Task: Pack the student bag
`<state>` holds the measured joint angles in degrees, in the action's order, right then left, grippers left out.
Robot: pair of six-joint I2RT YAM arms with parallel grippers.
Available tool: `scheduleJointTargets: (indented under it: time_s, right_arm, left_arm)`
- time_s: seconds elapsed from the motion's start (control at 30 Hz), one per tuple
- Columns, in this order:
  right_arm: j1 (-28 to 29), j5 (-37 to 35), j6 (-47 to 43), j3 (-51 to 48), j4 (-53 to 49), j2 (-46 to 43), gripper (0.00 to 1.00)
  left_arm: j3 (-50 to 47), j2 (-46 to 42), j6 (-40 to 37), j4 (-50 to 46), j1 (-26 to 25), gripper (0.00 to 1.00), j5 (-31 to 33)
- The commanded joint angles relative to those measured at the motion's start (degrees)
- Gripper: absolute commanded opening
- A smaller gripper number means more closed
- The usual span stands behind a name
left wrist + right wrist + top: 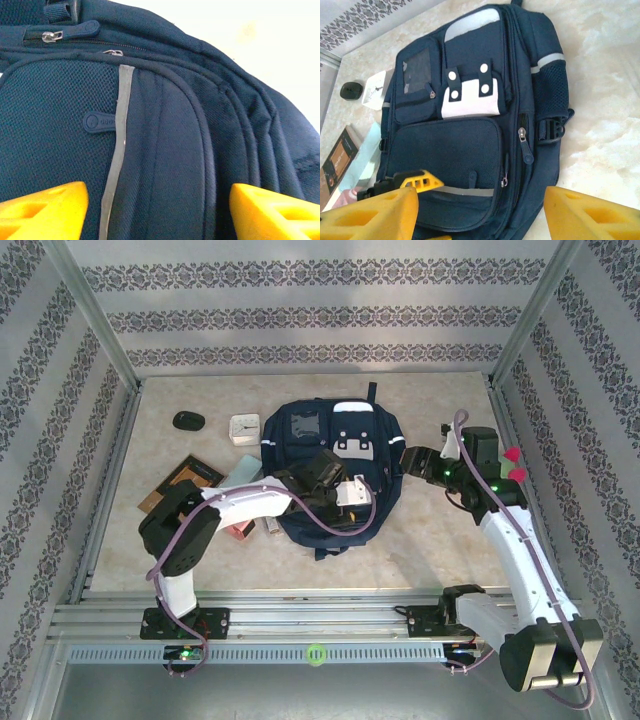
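student bag [470, 140] lying flat, pockets zipped, insides hidden, left gripper [157, 207] spread empty over it, right gripper [480, 212] spread empty at 3 o'clock

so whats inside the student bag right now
Can't be seen. The student bag lies front-up on the table, and the zips in view, like the side zip, look closed, so its fabric covers any contents.

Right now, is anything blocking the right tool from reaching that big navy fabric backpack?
Nothing visible does. The right tool stands open just beside the large dark navy fabric backpack, with bare marbled table beneath. The left tool, also open, hovers over the bag's lower front pocket, aside from that path.
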<state>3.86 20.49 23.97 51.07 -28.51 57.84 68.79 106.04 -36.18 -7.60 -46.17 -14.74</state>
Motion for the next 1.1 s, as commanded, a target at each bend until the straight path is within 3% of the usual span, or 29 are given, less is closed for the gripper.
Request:
scheduleJointTargets:
  time_s: [0.0, 0.23, 0.4, 0.57, 0.6, 0.67, 0.7, 0.77, 0.87, 0.9, 0.93, 1.07]
  right_arm:
    - [-0.28, 0.43, -0.01, -2.02, 0.42, -0.96, 0.69]
    - [-0.25, 0.35, 0.46, -3.52, 1.44, -1.34, 0.69]
    - [-0.26, 0.32, 0.49, -3.7, 1.52, -1.12, 0.72]
    - [-0.25, 0.35, 0.64, -4.55, 1.74, -1.24, 0.72]
    - [-0.29, 0.25, 0.56, -4.74, 1.71, -1.47, 0.72]
    - [-0.33, -0.06, 0.77, -5.07, 1.8, -1.57, 0.73]
    - [-0.36, -0.03, 0.85, -5.06, 1.86, -1.59, 0.73]
    - [-0.42, 0.08, 0.82, -5.18, 2.06, -1.71, 0.74]
    - [-0.6, 0.21, 0.57, -5.41, 2.45, -1.75, 0.76]
    - [-1.23, 0.46, -0.27, -5.14, 2.49, -1.22, 0.76]
    - [-2.72, 1.64, -2.09, -3.81, 2.2, 0.3, 0.77]
    - [-4.18, 4.09, -8.32, -1.88, 2.8, 2.74, 0.77]
  left_arm:
    - [2.7, 1.22, -2.69, 1.67, -0.46, 0.79, 2.38]
    - [3.15, 2.87, 0.23, 5.73, -1.52, 0.82, 3.45]
    - [5.88, 5.65, -0.31, 2.08, -2.24, 0.89, 3.26]
    - [6.52, 7.93, 1.15, 5.34, -2.43, 0.9, 10.87]
    - [6.37, 8.27, 1.29, 6.25, -2.44, 0.87, 12.57]
    - [5.63, 8.13, 1.84, 7.98, -2.43, 0.68, 14.34]
    - [5.25, 7.69, 2.06, 8.4, -2.43, 0.56, 14.28]
    - [4.99, 7.29, 2.38, 8.62, -2.43, 0.49, 14.0]
    - [2.73, 4.98, 3.13, 10.69, -2.34, 0.25, 11.2]
    - [-0.92, 1.23, 3.9, 14.58, -2.18, 0.04, 7.24]
    - [-3.08, -3.2, 7.61, 16.65, -0.53, 0.0, 0.33]
    - [-3.74, -8.15, 11.29, 16.35, 2.46, 0.0, -8.56]
